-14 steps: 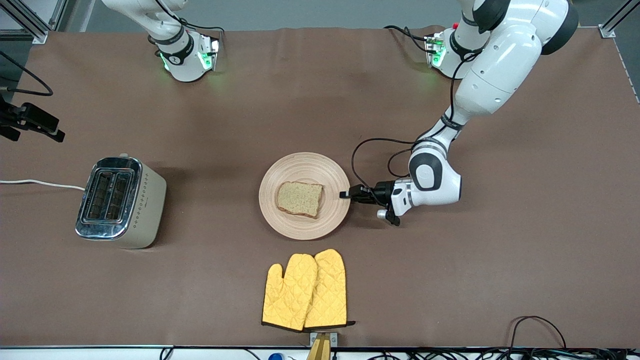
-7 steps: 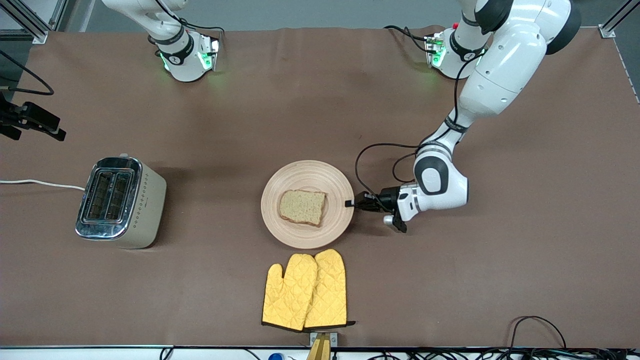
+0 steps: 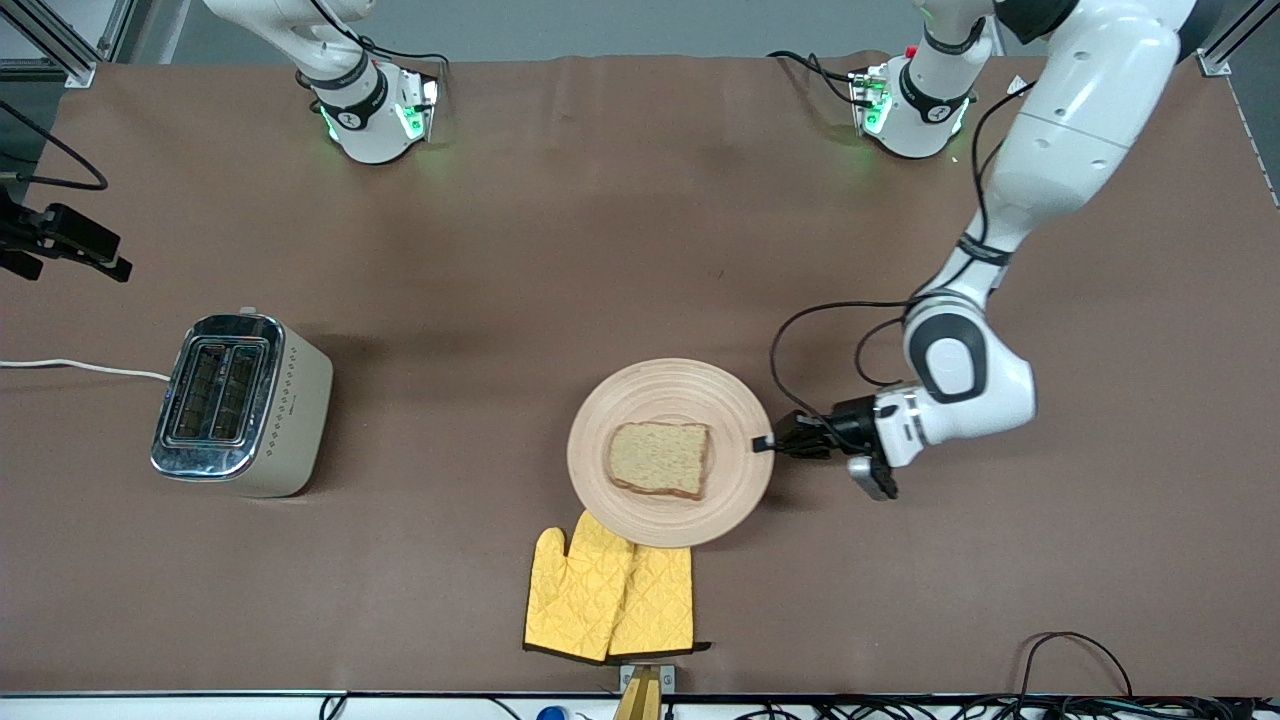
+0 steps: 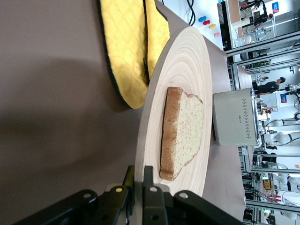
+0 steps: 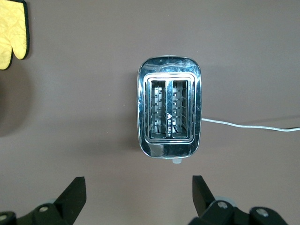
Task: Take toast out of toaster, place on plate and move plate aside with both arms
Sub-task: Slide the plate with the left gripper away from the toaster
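Observation:
The round light-wood plate (image 3: 670, 400) carries the toast (image 3: 660, 458) near its middle. My left gripper (image 3: 765, 443) is shut on the plate's rim at the edge toward the left arm's end. The plate's nearest edge covers the tips of the yellow mitts (image 3: 610, 595). In the left wrist view the rim sits pinched between my left gripper's (image 4: 139, 176) jaws, with the plate (image 4: 183, 70) and toast (image 4: 183, 126) stretching away. My right gripper (image 5: 138, 185) is open and empty, high over the table by the toaster (image 5: 169, 112).
The chrome toaster (image 3: 240, 403) stands toward the right arm's end, its white cord (image 3: 80, 367) running off the table. It also shows in the left wrist view (image 4: 234, 119), as do the mitts (image 4: 131, 47). The black thing at the table's edge is my right gripper, held high.
My left gripper has moved the plate with the toast toward the front camera and toward the left arm's end, so it now overlaps the mitts' tips. The toaster and mitts have not moved.

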